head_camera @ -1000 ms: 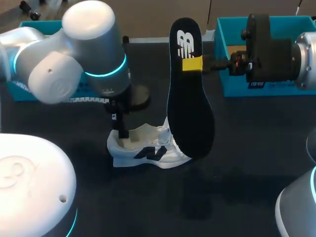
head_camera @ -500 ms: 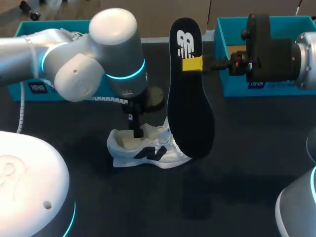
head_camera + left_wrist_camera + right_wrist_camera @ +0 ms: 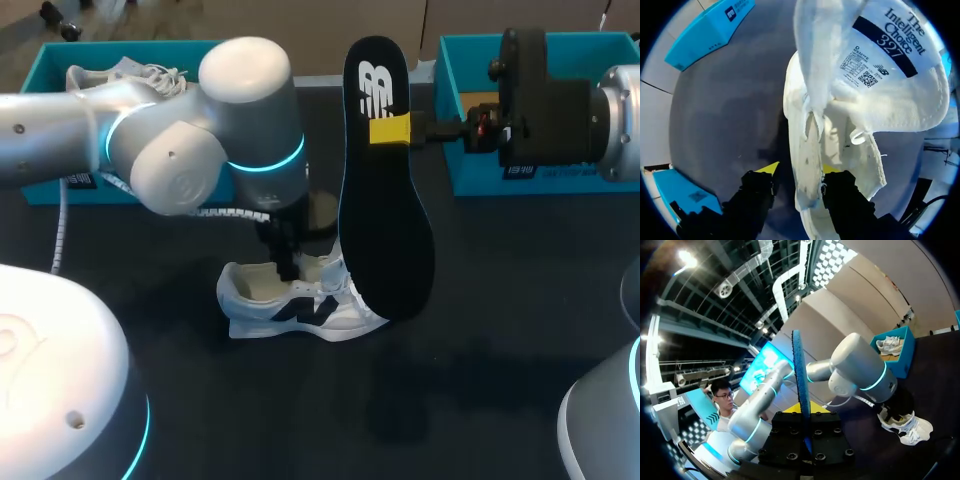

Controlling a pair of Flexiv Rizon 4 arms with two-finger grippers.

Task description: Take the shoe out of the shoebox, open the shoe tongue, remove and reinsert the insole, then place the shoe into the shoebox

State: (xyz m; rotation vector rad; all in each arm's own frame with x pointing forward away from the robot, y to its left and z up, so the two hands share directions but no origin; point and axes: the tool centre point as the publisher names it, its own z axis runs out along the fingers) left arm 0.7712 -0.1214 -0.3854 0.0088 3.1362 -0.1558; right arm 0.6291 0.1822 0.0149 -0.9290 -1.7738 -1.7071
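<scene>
Left end effector (image 3: 798,168) closing astride side wall of shoe (image 3: 840,125), one yellow tip partly hidden behind it, right end effector (image 3: 803,409) grasping upright insole (image 3: 385,200), shoe toe masked.

The shoe tongue (image 3: 900,85) carries dark words and a black band with a white 3-digit number, plus small print and a square code. The black insole (image 3: 388,220) bears a white logo. A blue shoebox (image 3: 470,180) has a small label, too small to read.

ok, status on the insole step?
Right gripper shut on insole, upright by shoe. Left gripper closing, astride shoe's upper at the opening; may block reinsertion.
</scene>
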